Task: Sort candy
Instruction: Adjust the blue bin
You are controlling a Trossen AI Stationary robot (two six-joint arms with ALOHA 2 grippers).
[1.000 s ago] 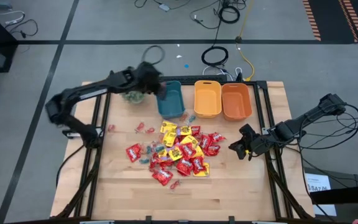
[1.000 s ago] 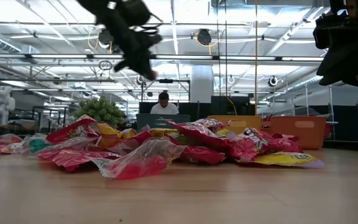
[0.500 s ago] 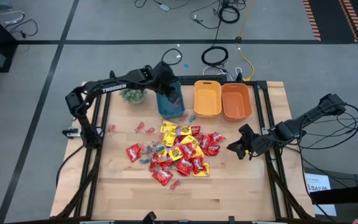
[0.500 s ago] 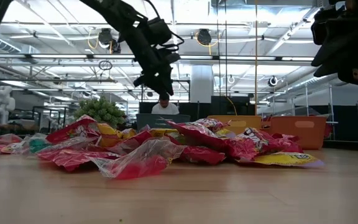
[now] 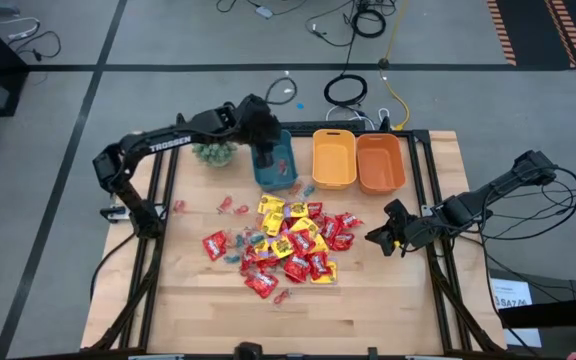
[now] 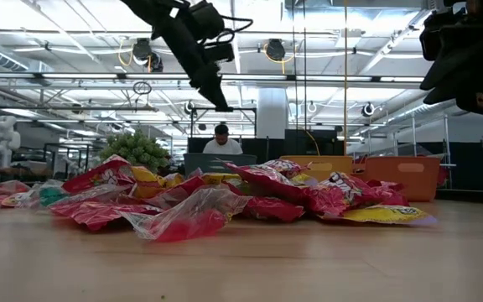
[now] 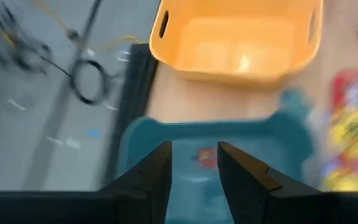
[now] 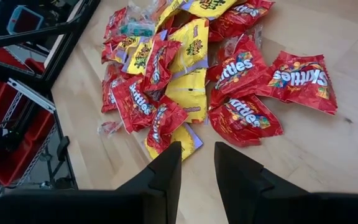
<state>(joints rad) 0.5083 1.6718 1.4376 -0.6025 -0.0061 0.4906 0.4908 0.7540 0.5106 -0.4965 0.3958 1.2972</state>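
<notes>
The candy [image 5: 288, 240] lies in a loose heap of red and yellow packets mid-table, also shown in the right wrist view [image 8: 185, 68] and the low view [image 6: 225, 197]. My left gripper [image 7: 194, 149] hangs open above the teal bin [image 5: 276, 172], with nothing between its fingers. A small red piece [image 7: 205, 155] lies in the bin below it. My right gripper [image 8: 197, 149] waits open at the table's right edge [image 5: 376, 238], pointing at the heap, holding nothing.
A yellow bin [image 5: 334, 158] and an orange bin [image 5: 380, 163] stand right of the teal one along the far edge. A green spiky plant [image 5: 211, 153] sits left of the teal bin. A few stray small pieces [image 5: 230, 207] lie left of the heap.
My left gripper has swung toward the table's right edge, from above the plant's side of the teal bin to over the bin itself, and has rolled about its own pointing line. My right arm has kept still.
</notes>
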